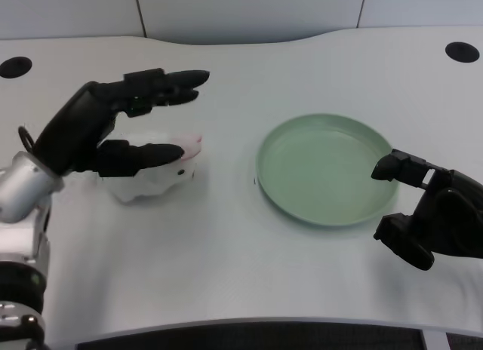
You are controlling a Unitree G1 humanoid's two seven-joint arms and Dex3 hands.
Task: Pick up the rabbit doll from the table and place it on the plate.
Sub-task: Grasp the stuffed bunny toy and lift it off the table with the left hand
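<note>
A white rabbit doll (155,176) with a pink ear lies on the white table, left of centre. My left hand (121,124) hovers over it with fingers apart: the upper fingers stretch out above the doll, and the thumb lies across its near top side. Part of the doll is hidden under the thumb. I cannot tell whether the thumb touches it. A pale green plate (326,169) sits to the right of the doll with nothing on it.
My right hand (430,214) hovers at the right, beside the plate's near right rim. Two round black cable holes (15,66) (462,51) sit at the far corners. The table's front edge (249,323) runs along the bottom.
</note>
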